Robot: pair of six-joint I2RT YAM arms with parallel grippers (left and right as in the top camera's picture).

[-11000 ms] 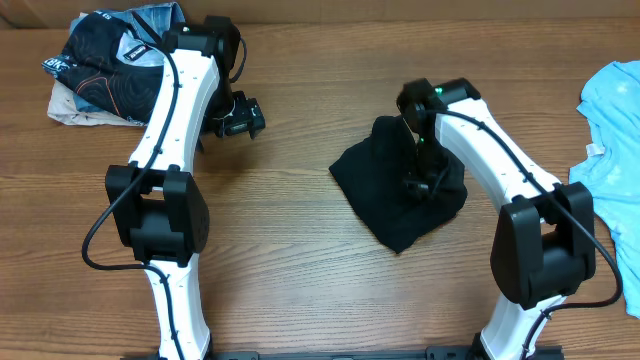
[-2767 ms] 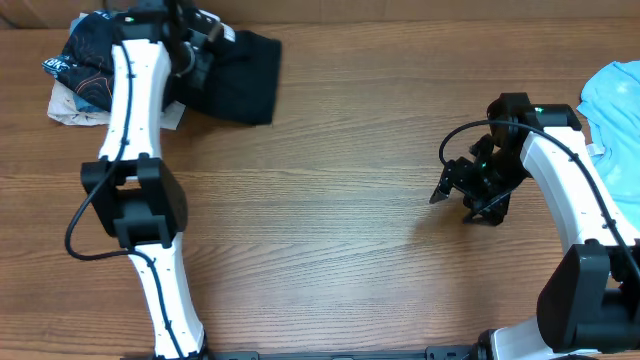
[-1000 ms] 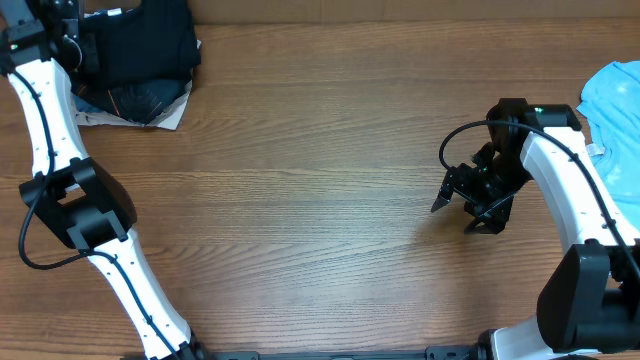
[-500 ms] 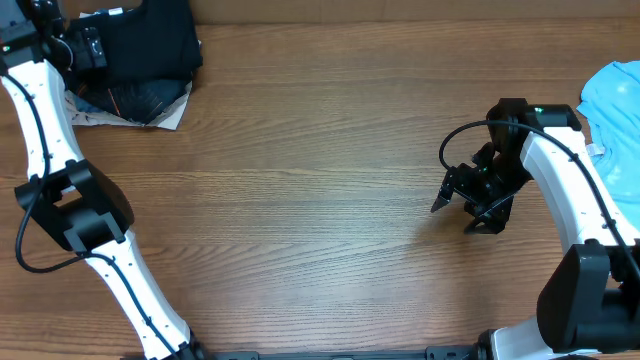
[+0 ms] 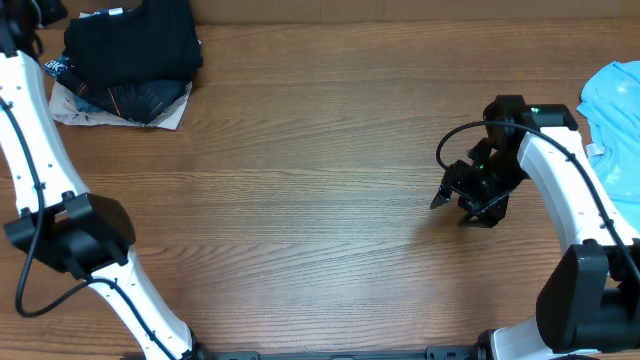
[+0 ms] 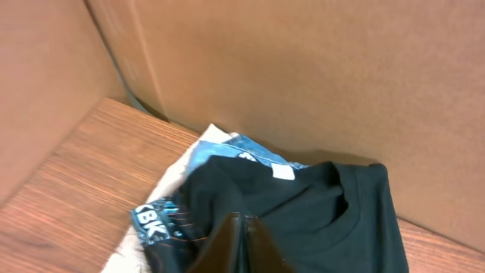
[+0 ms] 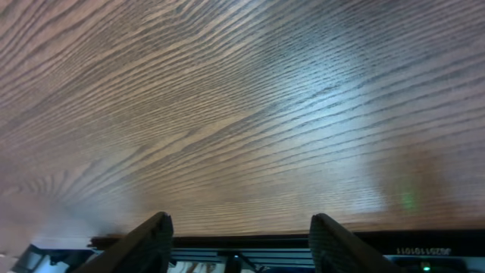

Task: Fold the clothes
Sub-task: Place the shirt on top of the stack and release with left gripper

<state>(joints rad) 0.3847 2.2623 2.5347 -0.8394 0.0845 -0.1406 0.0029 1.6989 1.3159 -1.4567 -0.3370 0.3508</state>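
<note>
The black shirt [image 5: 132, 40] lies folded on top of a pile of clothes at the table's far left corner. In the left wrist view its white neck label [image 6: 282, 172] and collar face the camera. My left gripper [image 6: 242, 225] hovers above the shirt's near edge, shut with nothing in it. A light blue T-shirt [image 5: 612, 110] lies crumpled at the right edge. My right gripper [image 5: 462, 196] hangs over bare wood to the left of that T-shirt. In its wrist view my right gripper [image 7: 241, 227] is open with only table between the fingers.
Under the black shirt lie a dark printed garment [image 6: 163, 224] and a pale cloth [image 5: 75, 105]. A brown cardboard wall [image 6: 303, 76] stands right behind the pile. The left arm [image 5: 35, 150] runs along the table's left edge.
My left gripper shut. It drew back to the left off the pile, leaving the black shirt there. The right gripper opened wider and stayed in place.
</note>
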